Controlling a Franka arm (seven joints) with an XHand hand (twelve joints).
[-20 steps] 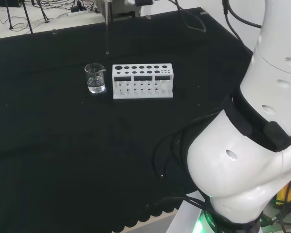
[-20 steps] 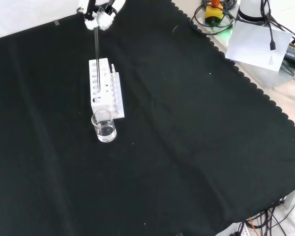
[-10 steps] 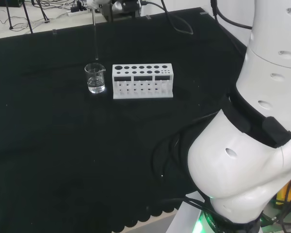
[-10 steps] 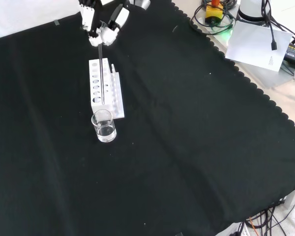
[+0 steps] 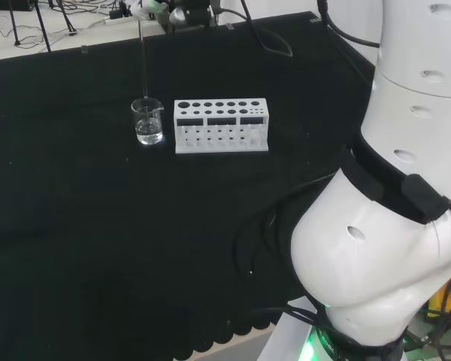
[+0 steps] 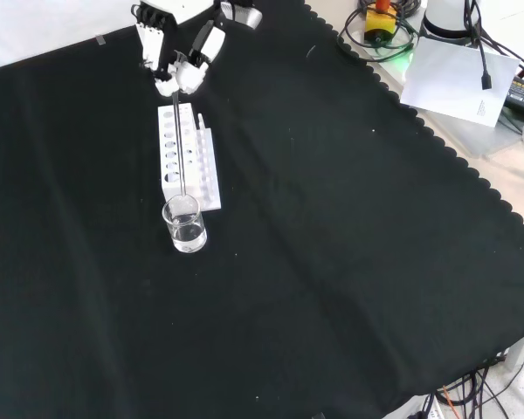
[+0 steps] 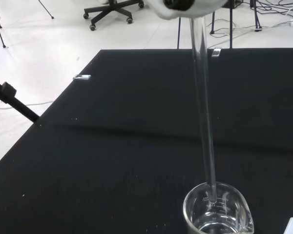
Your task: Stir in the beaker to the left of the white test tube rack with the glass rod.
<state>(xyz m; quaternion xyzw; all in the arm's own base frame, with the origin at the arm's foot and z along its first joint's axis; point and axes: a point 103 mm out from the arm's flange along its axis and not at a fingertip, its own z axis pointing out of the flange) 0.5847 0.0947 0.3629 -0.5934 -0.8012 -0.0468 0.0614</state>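
White robot arm w/ black-and-white hand (image 6: 176,54)

Big rounded glossy white links (image 5: 376,248), small round dimples, black band (image 5: 395,192) at a joint; black cables (image 5: 263,218) alongside; green glow at base. White fingers (image 6: 146,39) w/ black segments.

Head view looks over the arm from behind; front view faces it from above; both share the beaker (image 5: 148,122), which the wrist view shows close.

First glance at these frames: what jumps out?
The black and white hand, at the top of the front view, pinches a long clear glass rod hanging down with its tip at the rim of the small clear glass beaker holding clear liquid. Beside the beaker stands the white test tube rack, stark against the black cloth.
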